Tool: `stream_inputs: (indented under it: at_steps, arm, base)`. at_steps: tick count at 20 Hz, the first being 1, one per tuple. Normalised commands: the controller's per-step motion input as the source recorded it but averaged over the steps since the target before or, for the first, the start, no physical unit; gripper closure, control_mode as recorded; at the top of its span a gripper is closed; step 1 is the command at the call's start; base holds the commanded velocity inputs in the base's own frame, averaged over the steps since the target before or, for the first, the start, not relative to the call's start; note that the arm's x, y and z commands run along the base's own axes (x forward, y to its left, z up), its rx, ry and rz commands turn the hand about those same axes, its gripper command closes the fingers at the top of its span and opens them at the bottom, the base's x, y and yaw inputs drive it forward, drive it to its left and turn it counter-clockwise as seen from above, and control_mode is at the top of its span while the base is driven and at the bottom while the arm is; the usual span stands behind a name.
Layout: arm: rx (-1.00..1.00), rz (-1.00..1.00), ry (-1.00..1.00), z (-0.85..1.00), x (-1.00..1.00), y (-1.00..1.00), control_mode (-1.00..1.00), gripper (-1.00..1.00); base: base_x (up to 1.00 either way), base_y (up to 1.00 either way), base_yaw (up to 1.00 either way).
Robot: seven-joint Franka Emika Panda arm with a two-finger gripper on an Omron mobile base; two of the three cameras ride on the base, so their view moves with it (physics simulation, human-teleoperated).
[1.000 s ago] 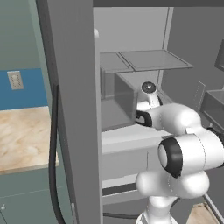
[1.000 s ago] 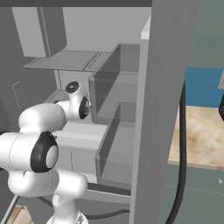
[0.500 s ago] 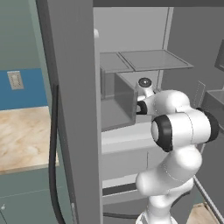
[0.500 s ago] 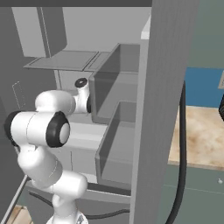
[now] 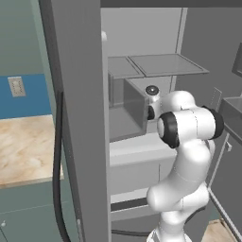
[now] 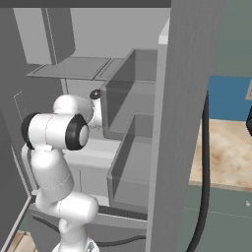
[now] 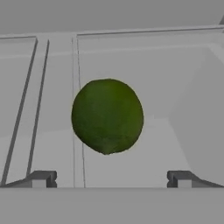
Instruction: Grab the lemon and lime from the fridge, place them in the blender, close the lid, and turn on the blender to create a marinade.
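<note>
A dark green lime [image 7: 107, 116] lies on a pale shelf inside the fridge [image 5: 78, 118], straight ahead of my gripper [image 7: 111, 179] in the hand view. The two dark fingertips [image 7: 41, 178] stand wide apart below the lime, short of it, with nothing between them, so the gripper is open. In both base views my white arm reaches into the open fridge [image 6: 187, 98] under a grey shelf. The lemon, the blender and the lid are out of view.
A grey glass shelf [image 5: 160, 64] hangs just above my wrist and a clear bin wall [image 5: 134, 106] stands beside it. Drawers [image 6: 130, 172] lie below. A wooden counter [image 5: 23, 146] over teal cabinets flanks the fridge.
My arm has folded upward, the elbow rising and swinging toward the fridge while the wrist stays at the shelf opening. The fridge has not moved.
</note>
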Motion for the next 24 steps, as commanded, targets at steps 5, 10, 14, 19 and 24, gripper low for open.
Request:
stream_inputs:
  at_steps: [5,10,14,19,24]
  arm:
    - [0.00,0.00,0.01,-0.10,0.51,0.00,-1.00,-1.00]
    - [0.00,0.00,0.03,-0.15,0.47,0.00,-1.00,-1.00]
    - [0.00,0.00,0.01,-0.18,0.44,0.00,-1.00,-1.00]
    - [0.00,0.00,0.00,-0.41,0.11,0.00,-1.00,-1.00]
    - [0.00,0.00,0.00,-0.71,-0.05,0.00,-1.00,-1.00]
  base:
    - [0.00,0.00,0.00]
    - [0.00,0.00,0.00]
    - [0.00,0.00,0.00]
    - [0.00,0.00,0.00]
    - [0.00,0.00,0.00]
